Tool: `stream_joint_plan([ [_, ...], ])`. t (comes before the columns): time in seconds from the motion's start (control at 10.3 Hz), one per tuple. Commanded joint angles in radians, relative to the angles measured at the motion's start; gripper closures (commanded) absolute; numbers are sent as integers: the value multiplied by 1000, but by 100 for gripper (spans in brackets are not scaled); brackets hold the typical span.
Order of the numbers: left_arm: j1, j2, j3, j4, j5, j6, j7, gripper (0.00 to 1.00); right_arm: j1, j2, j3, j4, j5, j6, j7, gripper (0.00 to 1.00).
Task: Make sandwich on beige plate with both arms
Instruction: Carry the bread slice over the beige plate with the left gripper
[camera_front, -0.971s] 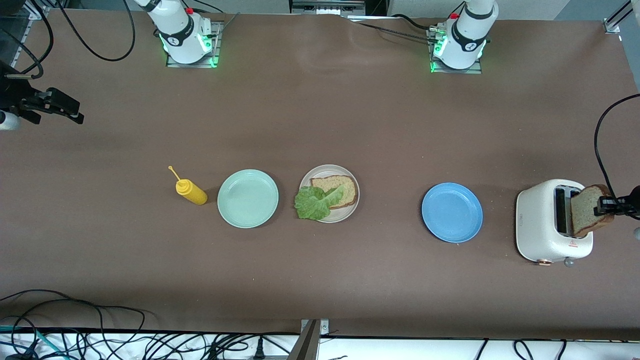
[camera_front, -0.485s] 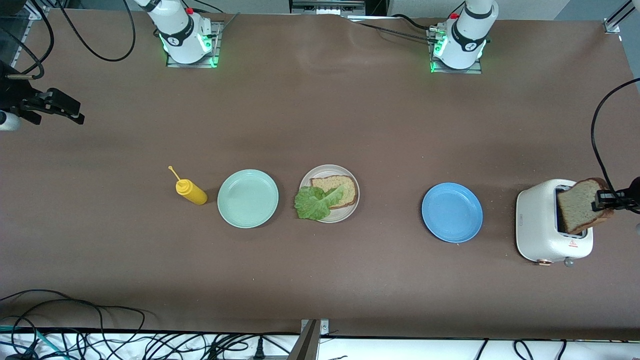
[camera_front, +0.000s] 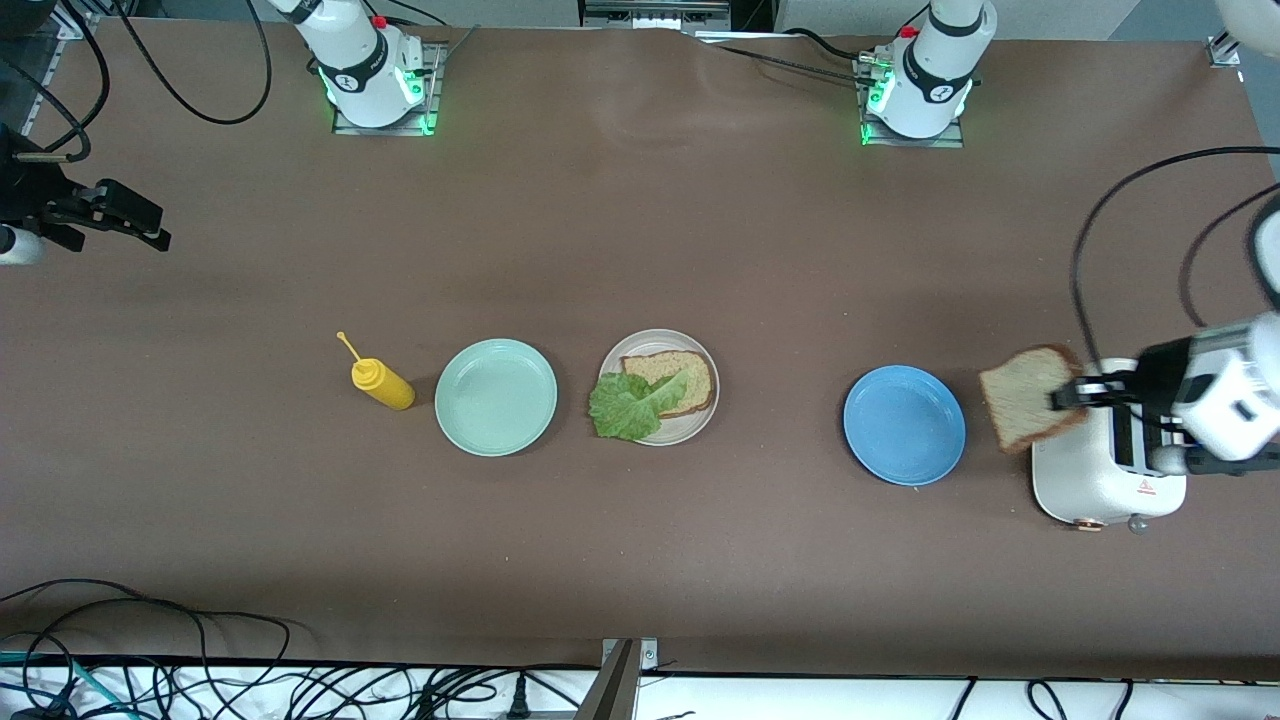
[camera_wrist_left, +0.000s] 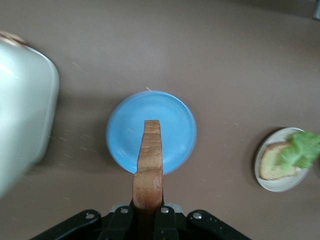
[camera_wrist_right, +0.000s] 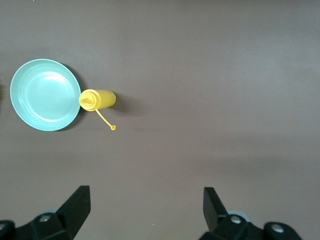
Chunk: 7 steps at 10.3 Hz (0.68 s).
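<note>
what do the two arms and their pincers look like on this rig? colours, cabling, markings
Both arms are white with dark grey joint bands; each base glows green and has a red button. Loose black cables trail alongside. The left pincer is black on a white wrist block; the right pincer is also black, its two fingers angular wedges.

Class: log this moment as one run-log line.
left claw: shut on bread slice, above toaster | right claw: open, waiting
</note>
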Motion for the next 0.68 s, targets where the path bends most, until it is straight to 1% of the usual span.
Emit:
stream_joint_plan([
  [0.0,-71,-50,15,-128,-130,64,-42,100,-12,13,12,30,11,-20,2,0],
  [0.1,-105,-42,15,-163,-207,103,-42,100,-12,13,12,30,11,-16,2,0],
  [0.19,-126,-22,15,-188,-306,136,-42,100,-10,13,14,30,29,-17,2,0],
  [0.39,-162,35,16,-194,-484,139,-41,100,-9,13,14,30,32,-17,2,0],
  [0.49,-188,56,16,-195,-546,141,-38,100,-9,13,14,30,32,-16,2,0],
  [0.58,-214,72,16,-195,-581,151,-36,100,-9,13,14,30,32,-17,0,0],
])
